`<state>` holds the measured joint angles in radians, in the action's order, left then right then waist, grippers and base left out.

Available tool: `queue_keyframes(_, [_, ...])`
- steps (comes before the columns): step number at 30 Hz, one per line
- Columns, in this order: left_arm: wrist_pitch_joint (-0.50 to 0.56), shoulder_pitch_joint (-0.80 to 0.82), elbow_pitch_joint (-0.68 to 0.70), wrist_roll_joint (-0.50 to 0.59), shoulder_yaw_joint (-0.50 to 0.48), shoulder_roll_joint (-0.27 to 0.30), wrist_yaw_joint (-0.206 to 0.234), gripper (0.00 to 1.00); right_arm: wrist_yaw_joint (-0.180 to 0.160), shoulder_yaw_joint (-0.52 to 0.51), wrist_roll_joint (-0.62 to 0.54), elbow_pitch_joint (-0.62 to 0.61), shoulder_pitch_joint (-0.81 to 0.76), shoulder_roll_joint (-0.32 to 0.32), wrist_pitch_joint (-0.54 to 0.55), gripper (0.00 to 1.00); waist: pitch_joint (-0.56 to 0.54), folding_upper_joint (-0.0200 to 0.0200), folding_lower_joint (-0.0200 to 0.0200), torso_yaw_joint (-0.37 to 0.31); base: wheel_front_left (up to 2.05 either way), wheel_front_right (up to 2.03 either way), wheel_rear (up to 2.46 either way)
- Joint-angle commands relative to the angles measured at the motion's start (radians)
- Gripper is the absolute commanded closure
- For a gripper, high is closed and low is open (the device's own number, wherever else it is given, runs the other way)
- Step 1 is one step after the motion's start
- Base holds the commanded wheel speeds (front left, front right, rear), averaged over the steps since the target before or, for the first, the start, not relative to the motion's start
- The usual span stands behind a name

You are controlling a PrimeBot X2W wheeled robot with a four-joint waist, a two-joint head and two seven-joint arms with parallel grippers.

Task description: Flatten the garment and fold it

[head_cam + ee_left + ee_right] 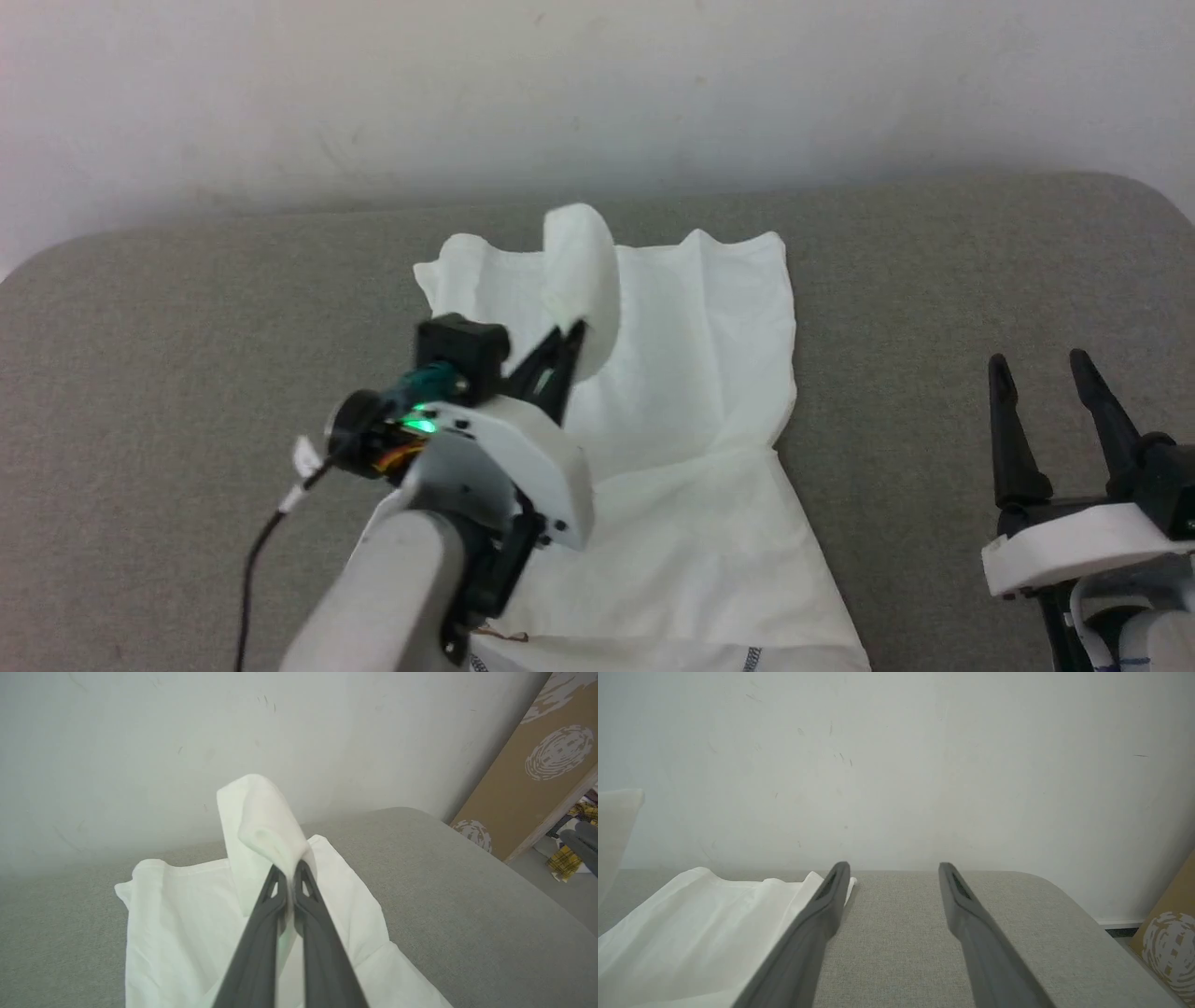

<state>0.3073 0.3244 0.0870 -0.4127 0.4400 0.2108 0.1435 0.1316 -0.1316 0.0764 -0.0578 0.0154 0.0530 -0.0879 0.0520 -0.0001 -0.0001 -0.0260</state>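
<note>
Grey surface: one garment, fold tight in left pincer; right pincer wide.

white garment spread flat, one strip lifted

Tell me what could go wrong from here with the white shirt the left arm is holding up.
1. The left tool holds a lifted strip of the garment just at its fingertips; it could slip out and drop crumpled.
2. The right tool stands open, apart from the cloth, so pulling may drag the whole garment across the grey cushion rather than flatten it.
</note>
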Motion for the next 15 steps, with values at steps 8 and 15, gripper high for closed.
queue_keyframes(8, [-0.041, 0.029, -0.228, 0.088, 0.195, -0.109, -0.021, 1.0, -0.001, -0.01, 0.022, 0.002, 0.012, -0.003, -0.008, 0.0, 0.105, 0.0001, 0.0001, -0.123, 0.0, 0.0, 0.0])
queue_keyframes(15, [-0.04, 0.012, -0.349, 0.13, 0.334, -0.13, -0.079, 0.0, -0.001, -0.015, 0.032, 0.032, 0.02, -0.003, -0.017, 0.0, 0.129, 0.0001, 0.0001, -0.128, 0.0, 0.0, 0.0])
